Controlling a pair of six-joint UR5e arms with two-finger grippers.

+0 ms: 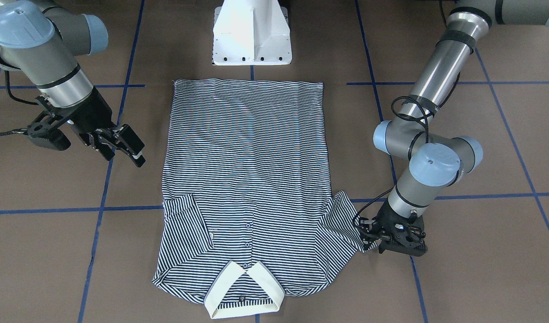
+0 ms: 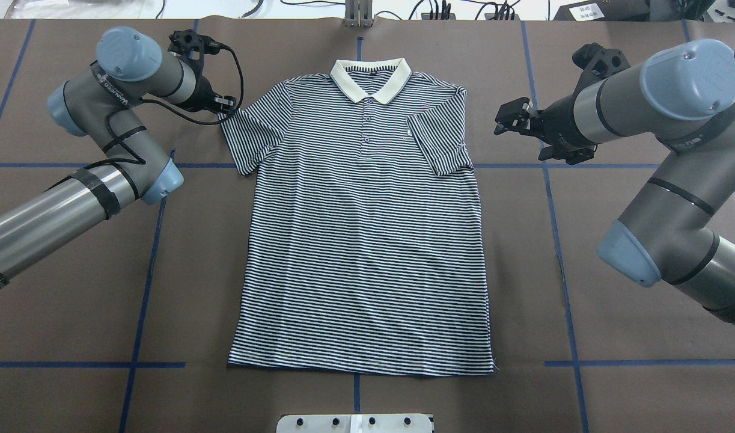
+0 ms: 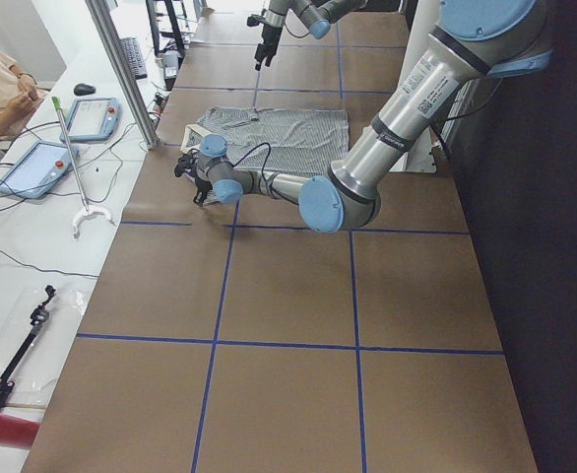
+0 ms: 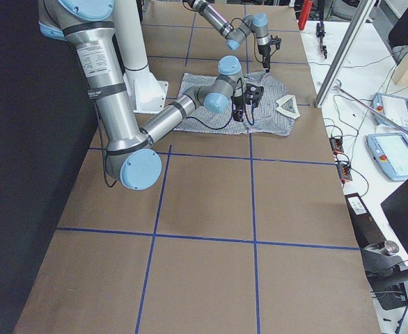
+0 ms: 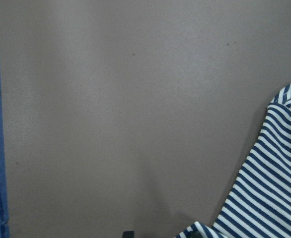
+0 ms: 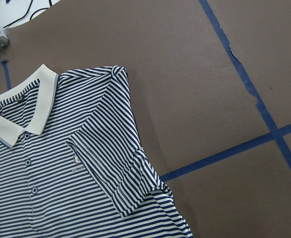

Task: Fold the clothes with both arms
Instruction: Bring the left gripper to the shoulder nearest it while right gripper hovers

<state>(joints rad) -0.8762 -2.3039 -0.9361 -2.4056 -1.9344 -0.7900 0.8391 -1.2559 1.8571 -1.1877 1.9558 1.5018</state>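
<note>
The polo shirt [image 2: 361, 240] lies flat, face up, mid-worktop [image 2: 73, 313], its collar [image 2: 370, 81] on the side far from the robot. Its right sleeve [image 2: 439, 144] is folded in over the chest. The left pincer [image 2: 225, 106] sits low at the spread left sleeve [image 2: 253, 135]; I cannot tell its grip. The right pincer [image 1: 124, 150] hangs released, apart from the shirt.

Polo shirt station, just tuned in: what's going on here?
The polo shirt lies flat, front up, collar away from the robot. The right-side sleeve is already folded in over the chest. The left gripper is down at the tip of the left-side sleeve; whether it has gripped is unclear. The right gripper is open, beside the shirt and apart from it.
</note>
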